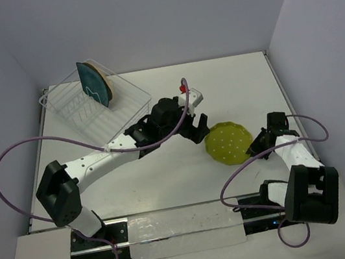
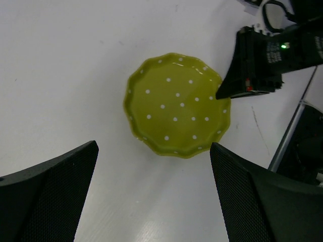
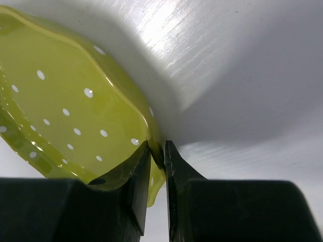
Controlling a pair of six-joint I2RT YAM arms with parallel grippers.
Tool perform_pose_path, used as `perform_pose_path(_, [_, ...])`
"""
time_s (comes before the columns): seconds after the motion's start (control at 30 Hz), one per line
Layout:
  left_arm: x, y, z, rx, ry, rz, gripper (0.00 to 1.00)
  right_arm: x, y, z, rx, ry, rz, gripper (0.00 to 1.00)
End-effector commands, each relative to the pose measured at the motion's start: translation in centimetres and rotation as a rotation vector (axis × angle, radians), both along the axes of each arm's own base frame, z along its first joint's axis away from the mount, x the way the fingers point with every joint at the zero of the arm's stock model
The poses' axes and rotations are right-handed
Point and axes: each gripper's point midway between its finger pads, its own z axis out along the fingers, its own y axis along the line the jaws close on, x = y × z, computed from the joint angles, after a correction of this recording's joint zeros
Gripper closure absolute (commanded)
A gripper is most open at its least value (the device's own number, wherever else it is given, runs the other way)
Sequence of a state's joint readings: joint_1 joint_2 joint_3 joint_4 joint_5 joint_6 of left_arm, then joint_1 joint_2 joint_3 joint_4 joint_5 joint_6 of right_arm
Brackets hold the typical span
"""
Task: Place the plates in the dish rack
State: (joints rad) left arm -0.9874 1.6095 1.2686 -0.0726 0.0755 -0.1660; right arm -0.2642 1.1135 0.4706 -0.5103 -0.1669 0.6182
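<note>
The yellow-green scalloped plate (image 1: 228, 143) with white dots lies right of the table's centre; it also shows in the left wrist view (image 2: 176, 104) and the right wrist view (image 3: 65, 101). My right gripper (image 1: 258, 145) is shut on its right rim, one finger inside and one outside (image 3: 157, 154). My left gripper (image 1: 193, 129) is open and empty, just left of the plate, which sits beyond its fingertips (image 2: 151, 166). The dark teal plate (image 1: 92, 83) and the cream plate (image 1: 106, 81) behind it stand upright in the wire dish rack (image 1: 85, 114) at the far left.
White walls close in the table at the back and both sides. A purple cable (image 1: 37, 145) loops over the left of the table by the rack. The right arm's body (image 2: 262, 60) sits close to the plate's right edge.
</note>
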Motion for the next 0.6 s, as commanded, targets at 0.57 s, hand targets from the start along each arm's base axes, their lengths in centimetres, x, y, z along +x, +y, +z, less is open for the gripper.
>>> perform_pose_path(0.57, [-9.5, -10.3, -4.3, 0.128, -0.409, -0.543, 0.01, 2.0, -0.3, 9.2, -0.026, -0.045, 0.056, 1.0])
